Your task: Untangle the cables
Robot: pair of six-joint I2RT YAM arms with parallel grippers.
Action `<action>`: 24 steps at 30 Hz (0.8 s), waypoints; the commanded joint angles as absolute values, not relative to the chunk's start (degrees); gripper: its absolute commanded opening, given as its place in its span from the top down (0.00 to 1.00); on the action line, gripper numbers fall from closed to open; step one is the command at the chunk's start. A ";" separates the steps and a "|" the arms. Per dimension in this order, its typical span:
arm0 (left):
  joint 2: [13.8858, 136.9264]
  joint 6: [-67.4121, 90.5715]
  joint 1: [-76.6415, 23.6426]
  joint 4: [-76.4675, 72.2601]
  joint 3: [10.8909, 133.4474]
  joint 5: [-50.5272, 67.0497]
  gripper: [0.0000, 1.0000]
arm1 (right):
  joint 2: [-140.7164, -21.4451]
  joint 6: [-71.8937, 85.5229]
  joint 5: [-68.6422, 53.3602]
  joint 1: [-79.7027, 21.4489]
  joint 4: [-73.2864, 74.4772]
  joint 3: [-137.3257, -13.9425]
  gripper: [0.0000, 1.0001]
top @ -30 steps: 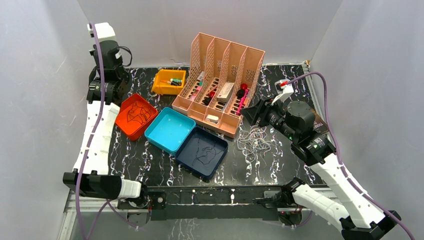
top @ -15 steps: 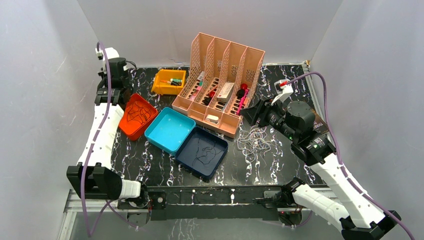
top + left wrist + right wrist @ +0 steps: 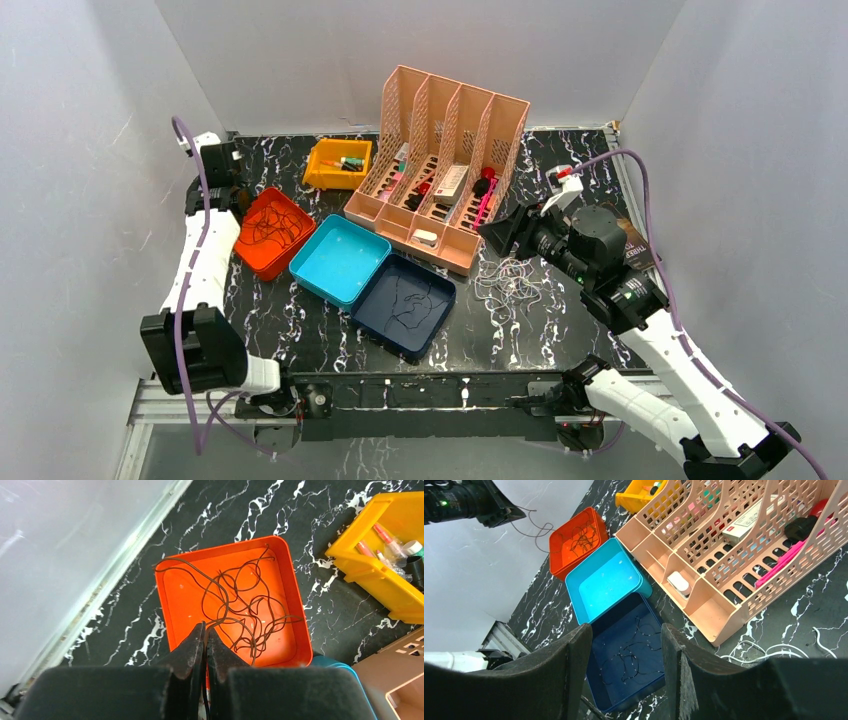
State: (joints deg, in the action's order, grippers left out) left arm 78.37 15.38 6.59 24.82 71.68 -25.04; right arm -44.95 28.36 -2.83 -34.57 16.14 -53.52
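Fingers [image 3: 187, 652] of the left gripper [image 3: 205, 630] clamp, apparently, one dark cable [image 3: 223, 597] over the orange tray [image 3: 295, 595]; the snagged tangle [image 3: 252, 607] could lift out too. Right gripper [image 3: 624, 630] gapes empty near white cables [image 3: 510, 280].

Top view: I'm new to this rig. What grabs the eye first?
The pink file rack stands at the back centre, with an orange tray, a light blue tray and a navy tray before it. The left gripper is shut on a dark cable from the orange tray's tangle; white cables lie heaped on the table near the open right gripper.
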 commanded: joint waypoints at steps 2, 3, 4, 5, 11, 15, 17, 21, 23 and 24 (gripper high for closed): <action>83.09 20.96 10.77 22.55 70.40 -14.79 1.00 | -43.07 29.88 -4.85 -34.65 11.88 -51.51 0.38; 83.83 21.14 10.99 22.32 70.40 -13.82 1.00 | -43.07 30.21 -5.27 -34.71 11.72 -51.10 0.38; 84.72 21.26 11.13 22.10 70.43 -13.08 1.00 | -43.00 30.56 -5.74 -34.65 11.57 -50.76 0.38; 85.46 21.27 11.19 21.92 70.55 -12.62 1.00 | -42.94 30.85 -6.10 -34.63 11.40 -50.39 0.38; 90.91 21.41 11.69 21.28 72.06 -10.60 1.00 | -41.93 31.94 -6.81 -34.63 9.93 -48.17 0.38; 94.35 21.10 11.69 21.26 73.05 -8.84 1.00 | -42.37 32.15 -7.47 -34.72 9.32 -47.80 0.38; 95.66 21.01 11.89 21.33 73.16 -8.11 1.00 | -42.64 32.21 -7.88 -34.71 9.25 -47.90 0.38; 98.36 21.35 12.90 22.36 74.13 -5.03 1.00 | -42.78 32.64 -8.11 -34.65 8.81 -47.59 0.38; 99.26 21.12 13.21 22.61 74.34 -4.25 1.00 | -42.84 32.82 -8.22 -34.68 8.78 -47.54 0.38; 99.65 20.98 13.33 22.73 74.43 -3.84 1.00 | -42.84 32.95 -8.18 -34.70 8.79 -47.55 0.38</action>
